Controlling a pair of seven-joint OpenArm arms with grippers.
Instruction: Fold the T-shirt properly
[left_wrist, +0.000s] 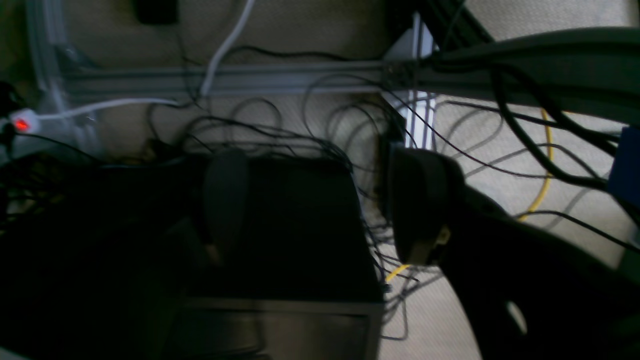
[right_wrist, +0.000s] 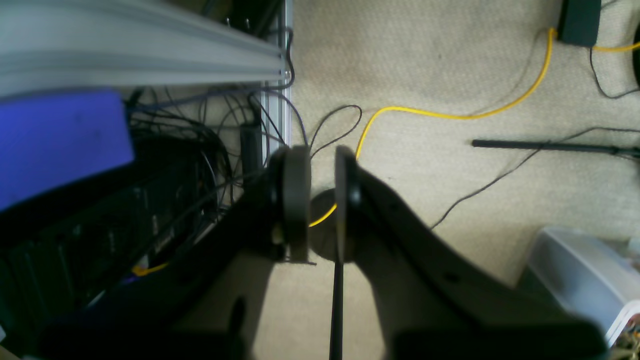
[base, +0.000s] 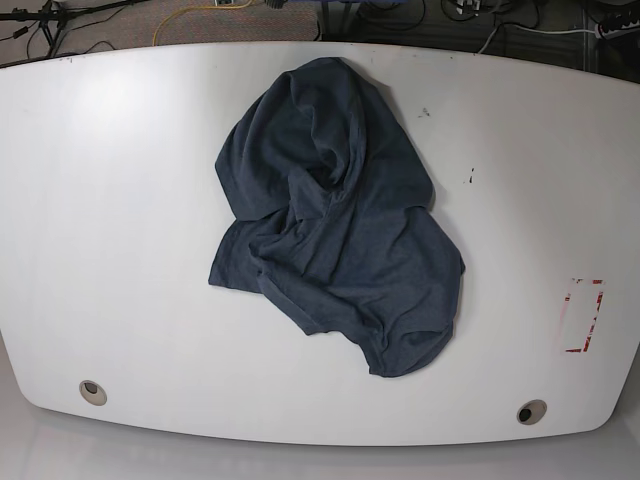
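One crumpled T-shirt (base: 335, 220), long axis diagonal

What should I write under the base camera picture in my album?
A crumpled navy T-shirt lies unfolded on the white table, no pincers in sight.

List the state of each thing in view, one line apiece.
T-shirt: crumpled in a heap on the table, not folded, nothing touching it.
Table: white top carries the shirt near its middle.
Left gripper: open, empty, off the table over the floor cables.
Right gripper: nearly shut, a narrow gap between its pads, empty, over the carpet.
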